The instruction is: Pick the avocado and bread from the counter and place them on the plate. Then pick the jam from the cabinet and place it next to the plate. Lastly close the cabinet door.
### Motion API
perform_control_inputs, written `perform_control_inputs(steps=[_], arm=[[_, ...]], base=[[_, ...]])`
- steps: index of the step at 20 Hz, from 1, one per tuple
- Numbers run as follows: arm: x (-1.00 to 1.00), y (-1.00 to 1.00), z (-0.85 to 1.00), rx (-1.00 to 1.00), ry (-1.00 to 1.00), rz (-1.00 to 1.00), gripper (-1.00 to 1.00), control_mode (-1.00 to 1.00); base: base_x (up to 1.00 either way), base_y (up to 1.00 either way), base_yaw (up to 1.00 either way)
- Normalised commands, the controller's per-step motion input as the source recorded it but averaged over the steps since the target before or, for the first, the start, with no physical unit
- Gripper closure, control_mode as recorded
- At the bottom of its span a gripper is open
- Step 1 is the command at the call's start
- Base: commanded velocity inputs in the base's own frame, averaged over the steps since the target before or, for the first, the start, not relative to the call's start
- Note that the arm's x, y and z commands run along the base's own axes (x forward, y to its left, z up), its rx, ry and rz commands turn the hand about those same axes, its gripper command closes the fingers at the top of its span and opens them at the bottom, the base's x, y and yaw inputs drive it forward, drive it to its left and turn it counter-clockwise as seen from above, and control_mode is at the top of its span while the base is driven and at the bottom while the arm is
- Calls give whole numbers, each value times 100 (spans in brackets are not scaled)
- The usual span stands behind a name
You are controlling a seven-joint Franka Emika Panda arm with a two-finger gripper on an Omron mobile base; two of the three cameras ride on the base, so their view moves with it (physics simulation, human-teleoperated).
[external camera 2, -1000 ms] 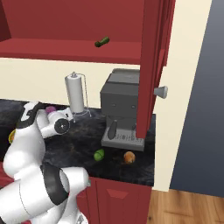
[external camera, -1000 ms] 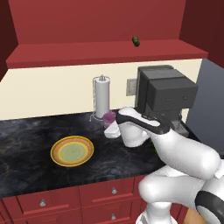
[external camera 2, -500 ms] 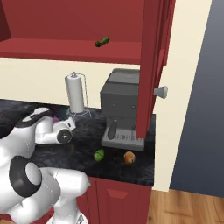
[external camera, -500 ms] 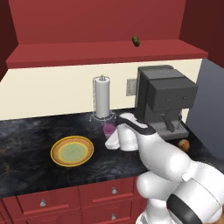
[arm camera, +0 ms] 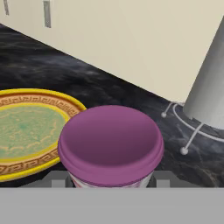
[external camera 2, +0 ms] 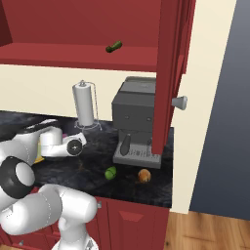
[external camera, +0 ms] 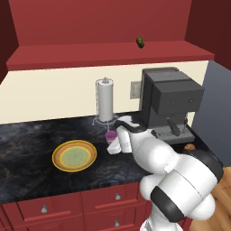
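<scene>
Black marble counter (external camera: 27, 135), simulated kitchen: gripper (external camera: 112, 141) clamped on jam (external camera: 110, 135), lowered since a second ago toward plate (external camera: 74, 156), near its 2 o'clock rim. Leaves avocado (external camera 2: 111, 172) and bread (external camera 2: 143, 175) unplated; cabinet door (external camera 2: 168, 73) open.

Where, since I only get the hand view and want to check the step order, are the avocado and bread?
Observer: Both lie on the counter in front of the coffee machine. In the right base view the avocado is left of the bread.
Operator: And the cabinet door?
Observer: The cabinet door stands open, beside the machine.
Operator: Anything on the cabinet shelf?
Observer: One small dark green item lies on the cabinet shelf.
</scene>
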Motion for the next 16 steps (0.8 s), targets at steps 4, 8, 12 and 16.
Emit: perform_control_inputs(steps=[4,8,12,16], arm=[[46,0,-2,0,19,12,100,-100],[28,0,-20,0,8,19,100,-100],[2,0,-32,0,0,21,100,-100],[0,0,-41,0,-3,16,100,-100]], base=[[0,0,0],[0,0,0],[0,0,0],[0,0,0]])
